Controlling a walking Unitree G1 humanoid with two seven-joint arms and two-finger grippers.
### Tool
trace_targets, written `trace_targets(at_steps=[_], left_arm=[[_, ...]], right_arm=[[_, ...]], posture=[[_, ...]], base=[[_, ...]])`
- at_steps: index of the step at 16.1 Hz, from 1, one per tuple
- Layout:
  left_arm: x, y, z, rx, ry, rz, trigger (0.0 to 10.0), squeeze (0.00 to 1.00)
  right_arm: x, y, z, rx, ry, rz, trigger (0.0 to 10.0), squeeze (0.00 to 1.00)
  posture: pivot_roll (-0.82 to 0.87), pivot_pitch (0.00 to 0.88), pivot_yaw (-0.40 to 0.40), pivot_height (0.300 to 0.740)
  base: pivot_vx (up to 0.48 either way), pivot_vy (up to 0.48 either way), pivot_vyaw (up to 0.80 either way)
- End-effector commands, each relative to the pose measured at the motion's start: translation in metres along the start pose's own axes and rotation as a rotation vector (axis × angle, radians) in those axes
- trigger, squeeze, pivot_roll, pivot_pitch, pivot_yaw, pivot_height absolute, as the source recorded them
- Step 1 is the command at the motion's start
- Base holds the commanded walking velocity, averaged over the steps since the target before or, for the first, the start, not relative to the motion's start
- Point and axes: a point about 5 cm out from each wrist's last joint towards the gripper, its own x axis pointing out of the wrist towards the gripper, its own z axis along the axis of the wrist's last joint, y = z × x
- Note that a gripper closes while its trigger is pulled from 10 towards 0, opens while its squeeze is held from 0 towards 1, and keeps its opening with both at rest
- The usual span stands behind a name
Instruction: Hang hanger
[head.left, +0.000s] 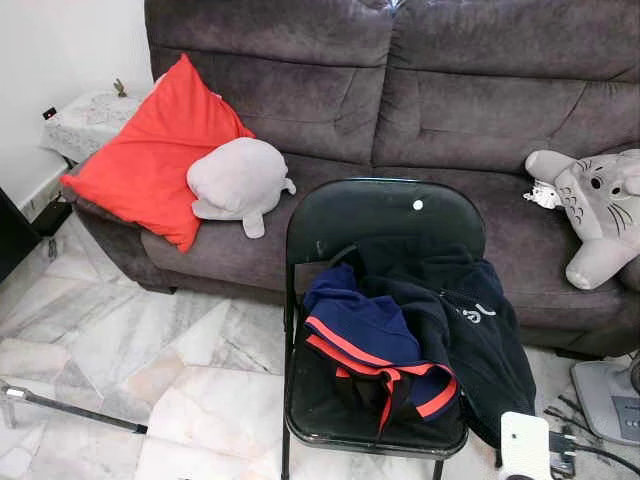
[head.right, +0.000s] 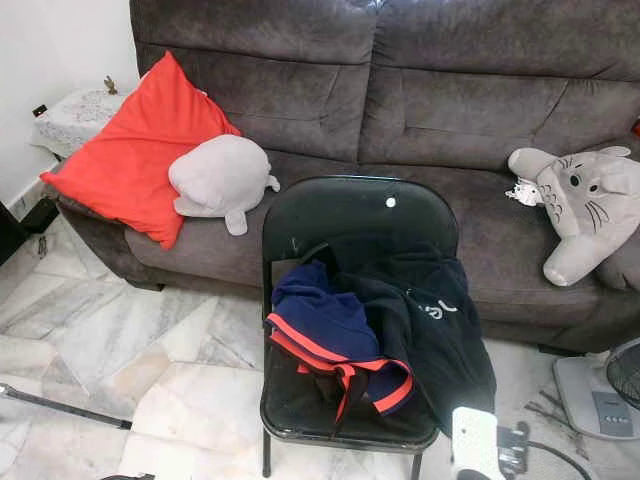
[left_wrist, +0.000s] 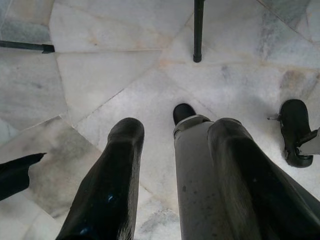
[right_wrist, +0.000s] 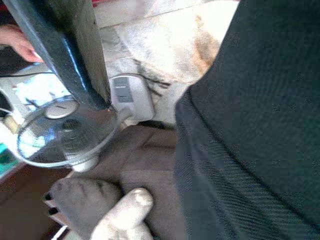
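Note:
A black folding chair (head.left: 385, 215) stands in front of a grey sofa (head.left: 400, 90). On its seat lie a navy garment with red stripes (head.left: 365, 335) and a black jacket (head.left: 470, 320) that hangs over the seat's right edge. My left gripper (left_wrist: 176, 125) hangs open over the marble floor with nothing between its fingers (left_wrist: 107, 185). My own grey leg shows behind it. My right gripper (right_wrist: 150, 107) is low beside the chair and open. One black finger (right_wrist: 65, 50) shows, and dark woven cloth (right_wrist: 250, 125) covers the other side.
On the sofa lie a red pillow (head.left: 150, 150), a grey plush (head.left: 238, 180) and a grey-and-white plush (head.left: 600, 210). A floor fan (right_wrist: 55, 132) stands right of the chair, its base (head.left: 608, 398) by cables. A metal rod (head.left: 70, 408) lies on the floor at left. A person's hand (right_wrist: 17, 42) is near the fan.

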Motion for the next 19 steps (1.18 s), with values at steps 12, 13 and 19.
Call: trace_targets(at_steps=[12,13,19], left_arm=[[-0.009,-0.013,-0.032,0.007,0.135,-0.053,10.0,0.0],[-0.009,-0.013,-0.032,0.009,0.134,-0.053,10.0,0.0],[-0.009,-0.012,-0.032,0.013,0.134,-0.049,10.0,0.0]], right_arm=[[0.012,-0.01,-0.01,-0.057,0.02,-0.078,0.0,0.0],[0.013,-0.01,-0.01,-0.059,0.019,-0.079,0.0,0.0],[0.015,-0.01,-0.01,-0.061,0.011,-0.079,0.0,0.0]], posture=[[-0.07,0.153,0.002,0.721],[-0.07,0.155,0.002,0.721],[-0.06,0.156,0.004,0.721]], base=[[0.0,0.0,0.0],[0.0,0.0,0.0],[0.0,0.0,0.0]])
